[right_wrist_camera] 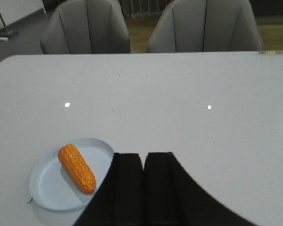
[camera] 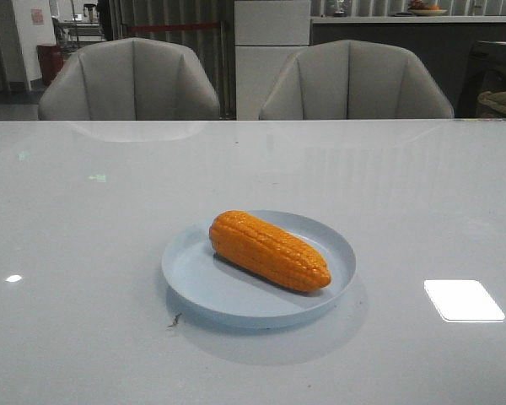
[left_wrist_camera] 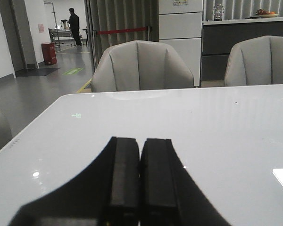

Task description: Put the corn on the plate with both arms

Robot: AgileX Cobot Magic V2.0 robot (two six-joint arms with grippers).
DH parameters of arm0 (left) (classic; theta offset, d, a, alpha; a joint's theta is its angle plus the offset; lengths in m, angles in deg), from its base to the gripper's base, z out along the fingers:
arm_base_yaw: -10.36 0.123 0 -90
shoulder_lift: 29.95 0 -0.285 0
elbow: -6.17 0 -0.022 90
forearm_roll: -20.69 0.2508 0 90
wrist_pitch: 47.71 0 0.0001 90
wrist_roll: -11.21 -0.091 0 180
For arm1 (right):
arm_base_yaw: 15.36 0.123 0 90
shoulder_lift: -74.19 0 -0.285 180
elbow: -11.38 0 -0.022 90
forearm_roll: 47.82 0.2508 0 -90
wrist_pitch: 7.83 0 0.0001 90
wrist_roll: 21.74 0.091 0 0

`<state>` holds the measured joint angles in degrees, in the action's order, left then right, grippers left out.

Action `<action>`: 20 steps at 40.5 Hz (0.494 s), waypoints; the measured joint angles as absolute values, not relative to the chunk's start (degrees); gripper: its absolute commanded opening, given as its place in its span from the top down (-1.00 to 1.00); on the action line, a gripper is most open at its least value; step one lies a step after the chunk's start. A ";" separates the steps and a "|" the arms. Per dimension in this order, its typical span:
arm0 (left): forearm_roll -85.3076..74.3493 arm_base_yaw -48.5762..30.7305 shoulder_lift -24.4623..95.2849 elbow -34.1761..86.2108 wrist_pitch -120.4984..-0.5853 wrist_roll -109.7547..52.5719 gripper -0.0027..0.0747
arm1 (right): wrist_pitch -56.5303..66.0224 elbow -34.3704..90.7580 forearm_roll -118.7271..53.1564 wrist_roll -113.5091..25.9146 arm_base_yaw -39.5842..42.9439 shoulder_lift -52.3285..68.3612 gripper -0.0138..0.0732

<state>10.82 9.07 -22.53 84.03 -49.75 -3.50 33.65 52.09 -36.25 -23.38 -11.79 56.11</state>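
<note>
Glossy white table (camera: pixel 84 253) with two grey chairs (camera: pixel 131 80) behind, corn (camera: pixel 268 251) lying diagonally inside the pale blue plate (camera: pixel 194 278), left claw (left_wrist_camera: pixel 140 176) and right claw (right_wrist_camera: pixel 144 181) both pressing closed, holding nothing, away from the plate.

The table (camera: pixel 84 253) is super glossy, smooth white, basically mirrors the ceiling lights. The plate (camera: pixel 194 283) looks like matte pale blue plastic, no shine. The corn (camera: pixel 268 251) is bumpy with a slightly waxy plastic sheen. The chairs (camera: pixel 131 80) look like smooth grey leather-ish upholstery. Gripper fingers (left_wrist_camera: pixel 125 179) are dull matte black.
</note>
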 measured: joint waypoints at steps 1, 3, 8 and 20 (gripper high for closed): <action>10.82 9.07 -22.53 84.03 -49.75 -3.50 0.69 | 32.47 52.95 -36.25 -23.38 -11.79 57.35 0.55; 10.82 9.07 -22.53 84.03 -49.75 -3.50 0.69 | 29.71 54.93 -36.25 -23.38 -11.79 59.67 0.55; 10.82 9.07 -22.53 84.03 -49.75 -3.50 0.69 | 18.63 62.65 -36.21 -23.38 -11.79 65.93 0.55; 10.82 9.07 -22.53 84.03 -49.80 -3.50 0.69 | -17.11 84.05 -35.99 -23.38 -12.05 67.18 0.55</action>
